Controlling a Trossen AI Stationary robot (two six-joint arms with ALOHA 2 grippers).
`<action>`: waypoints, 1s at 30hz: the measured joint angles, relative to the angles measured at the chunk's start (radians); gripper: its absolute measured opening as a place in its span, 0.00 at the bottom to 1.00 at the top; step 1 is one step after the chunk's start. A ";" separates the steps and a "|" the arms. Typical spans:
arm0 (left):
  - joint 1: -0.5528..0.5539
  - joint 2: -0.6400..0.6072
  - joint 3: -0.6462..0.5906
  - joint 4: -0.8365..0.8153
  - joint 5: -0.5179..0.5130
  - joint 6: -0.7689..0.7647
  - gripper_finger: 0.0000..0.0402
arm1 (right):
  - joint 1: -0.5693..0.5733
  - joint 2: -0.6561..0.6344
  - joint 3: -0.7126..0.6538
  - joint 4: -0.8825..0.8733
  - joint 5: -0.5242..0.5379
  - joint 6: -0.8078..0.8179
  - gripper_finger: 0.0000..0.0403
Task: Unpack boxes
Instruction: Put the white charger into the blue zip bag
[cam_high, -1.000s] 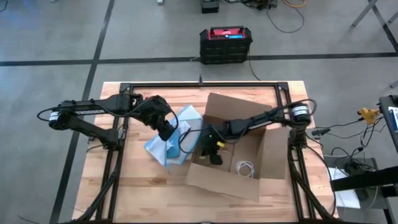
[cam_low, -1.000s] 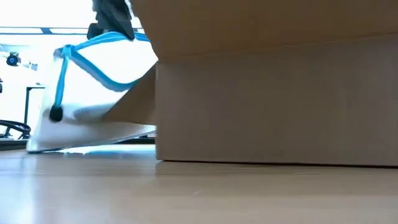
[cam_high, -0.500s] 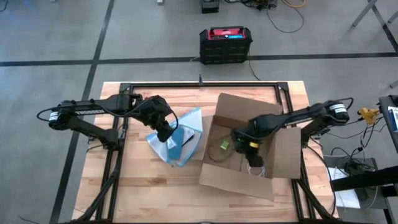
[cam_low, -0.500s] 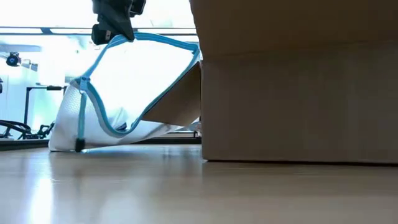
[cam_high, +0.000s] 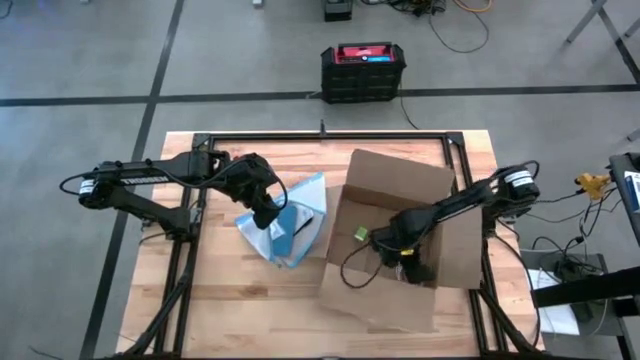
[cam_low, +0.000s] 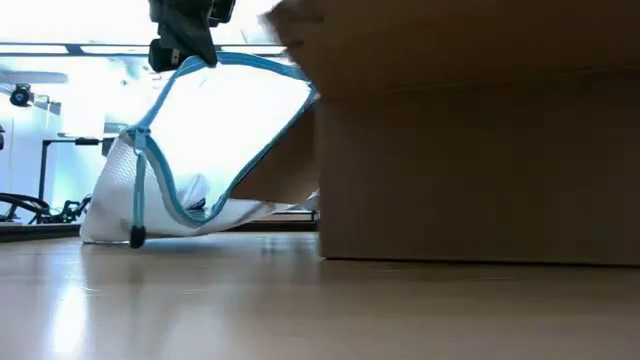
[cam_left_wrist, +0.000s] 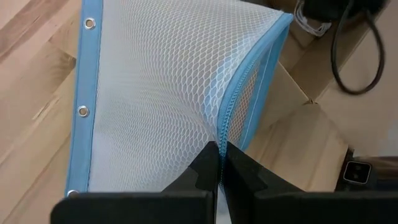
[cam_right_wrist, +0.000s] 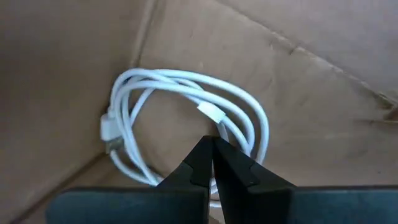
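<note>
The brown cardboard box (cam_high: 395, 185) stands open on the right half of the table and fills the right of the low view (cam_low: 480, 170). My right gripper (cam_high: 405, 262) reaches down into it, shut, its tips (cam_right_wrist: 212, 149) just over a coiled white cable (cam_right_wrist: 186, 93) lying on the box floor. A small yellow-green item (cam_high: 360, 233) also lies in the box. Left of the box, my left gripper (cam_high: 268, 215) is shut on a white mesh bag with blue edging (cam_high: 297, 225). My left gripper pinches the bag's blue zipper edge (cam_left_wrist: 225, 127) between its two fingers, coming slanting down from above. The bag hangs open below the fingers (cam_low: 185, 45), and its lower end (cam_low: 150, 225) rests on the table. My right gripper stands over the cable coil; I cannot tell whether it touches it.
A black crate with a red top (cam_high: 363, 70) sits on the floor beyond the table's far edge. A black metal frame (cam_high: 320, 135) runs along the far edge and down both sides. Bare wood (cam_high: 260, 310) shows toward the near edge, left of the box.
My right gripper has gone from the box's left side toward its right near corner and tipped steeper down, ending over the cable. The box has slid toward the table's right edge. The bag's mouth has spread open while my left gripper stayed in place.
</note>
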 joint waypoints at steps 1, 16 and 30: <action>0.000 0.000 0.000 0.000 0.000 -0.006 0.00 | -0.010 0.014 0.030 0.000 0.047 -0.006 0.00; 0.000 0.000 -0.001 0.000 0.000 -0.015 0.00 | -0.077 -0.134 0.155 0.089 0.345 -0.060 0.00; 0.000 0.000 -0.001 -0.001 0.002 -0.015 0.00 | -0.081 -0.131 0.075 -0.101 0.154 -0.271 0.39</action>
